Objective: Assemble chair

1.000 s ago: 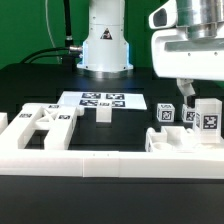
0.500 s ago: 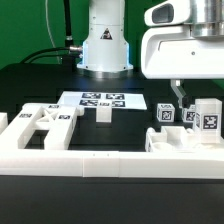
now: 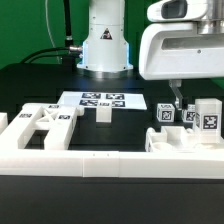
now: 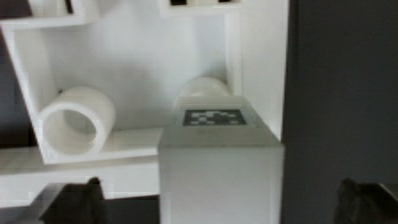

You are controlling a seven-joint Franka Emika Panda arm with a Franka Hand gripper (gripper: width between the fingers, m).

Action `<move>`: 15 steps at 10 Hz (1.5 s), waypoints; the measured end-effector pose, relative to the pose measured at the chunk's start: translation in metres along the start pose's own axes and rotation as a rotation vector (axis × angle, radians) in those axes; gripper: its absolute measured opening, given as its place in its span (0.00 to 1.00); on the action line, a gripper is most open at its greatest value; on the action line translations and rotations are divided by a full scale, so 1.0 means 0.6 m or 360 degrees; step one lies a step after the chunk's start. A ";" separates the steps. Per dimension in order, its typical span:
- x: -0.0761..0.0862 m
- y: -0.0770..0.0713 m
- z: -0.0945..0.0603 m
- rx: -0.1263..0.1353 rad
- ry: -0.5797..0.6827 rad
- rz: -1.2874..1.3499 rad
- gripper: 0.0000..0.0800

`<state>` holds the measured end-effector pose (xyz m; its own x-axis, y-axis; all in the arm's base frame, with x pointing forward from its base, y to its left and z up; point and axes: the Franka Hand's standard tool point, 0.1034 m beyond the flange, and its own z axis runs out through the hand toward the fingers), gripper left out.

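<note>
Nearby, marker board [image 3: 122, 99], chair parts [image 3: 207, 116], border rail [image 3: 70, 162]

Before us, our pincer [image 3: 179, 99] just over tagged white chair parts [image 3: 208, 116] on the black tabletop [image 3: 30, 85], marker board [image 3: 100, 100] nearby.

No words, brand names or numbers can be read. A dark triangular sign is seen on the robot base [image 3: 104, 52], its content too small to tell. Square black-and-white tags are carried by the marker board [image 3: 135, 99], by the upright chair parts [image 3: 208, 118] at the exterior view's right, and by a white block [image 4: 221, 165] in the wrist view.
</note>
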<state>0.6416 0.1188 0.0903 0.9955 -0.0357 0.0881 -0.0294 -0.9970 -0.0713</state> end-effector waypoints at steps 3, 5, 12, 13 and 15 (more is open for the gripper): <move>0.000 0.000 0.000 0.0001 0.0000 0.0008 0.69; 0.000 0.000 0.000 0.0001 0.0001 0.0008 0.35; 0.004 0.007 0.003 0.0080 -0.0012 0.0843 0.35; 0.005 0.008 0.002 0.0079 -0.0009 0.0959 0.35; 0.005 0.009 0.002 0.0087 -0.0018 0.1179 0.36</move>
<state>0.6446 0.1137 0.0887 0.7173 -0.6966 -0.0125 -0.6894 -0.7070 -0.1577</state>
